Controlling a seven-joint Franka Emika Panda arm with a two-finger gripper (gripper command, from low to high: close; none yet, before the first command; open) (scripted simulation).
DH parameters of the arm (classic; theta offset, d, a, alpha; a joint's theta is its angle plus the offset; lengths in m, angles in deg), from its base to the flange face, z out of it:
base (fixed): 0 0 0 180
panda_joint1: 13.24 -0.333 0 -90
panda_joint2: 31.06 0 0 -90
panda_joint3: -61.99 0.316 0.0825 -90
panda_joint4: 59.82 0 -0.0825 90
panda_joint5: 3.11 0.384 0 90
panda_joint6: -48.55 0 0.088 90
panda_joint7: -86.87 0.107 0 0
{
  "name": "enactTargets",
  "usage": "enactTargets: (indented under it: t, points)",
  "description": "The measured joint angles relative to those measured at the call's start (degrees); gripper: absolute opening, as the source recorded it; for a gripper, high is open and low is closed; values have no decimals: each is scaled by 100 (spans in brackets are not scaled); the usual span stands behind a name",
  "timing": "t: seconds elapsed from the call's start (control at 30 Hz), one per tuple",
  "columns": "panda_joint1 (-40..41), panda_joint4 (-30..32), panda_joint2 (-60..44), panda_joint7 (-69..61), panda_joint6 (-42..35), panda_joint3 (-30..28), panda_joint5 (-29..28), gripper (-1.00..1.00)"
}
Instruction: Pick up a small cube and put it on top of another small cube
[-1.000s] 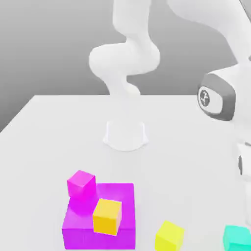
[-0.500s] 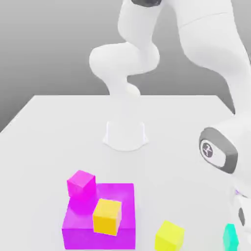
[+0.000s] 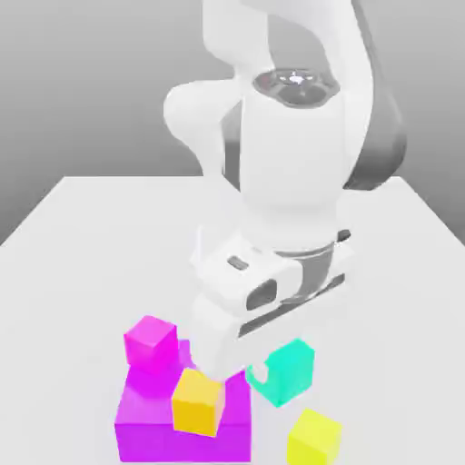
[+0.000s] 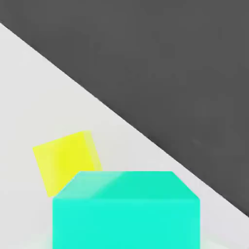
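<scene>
You are carrying the teal cube (image 3: pixel 283 371) pinched in the gripper (image 3: pixel 263 372) above the table (image 3: pixel 91 245), and, tilted, it is risking sliding off a yellow cube (image 3: pixel 313 438) if released off-centre.

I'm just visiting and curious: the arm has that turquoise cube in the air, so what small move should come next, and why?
Probably carry the small teal cube sideways until it sits over a small yellow cube. In the exterior view the teal cube hangs under the gripper, clear of the white table, beside the yellow cube, not above it.
</scene>
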Motion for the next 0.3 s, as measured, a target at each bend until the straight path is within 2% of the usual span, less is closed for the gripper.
enactTargets:
  t: [0.1,0.17,0.2,0.3]
  points:
    - [644,200,29,336,173,-36,-10,-100]
    - [503,304,-307,306,608,174,79,-100]
    - [465,336,-422,289,752,202,111,100]
    - [465,336,-422,289,752,202,111,100]
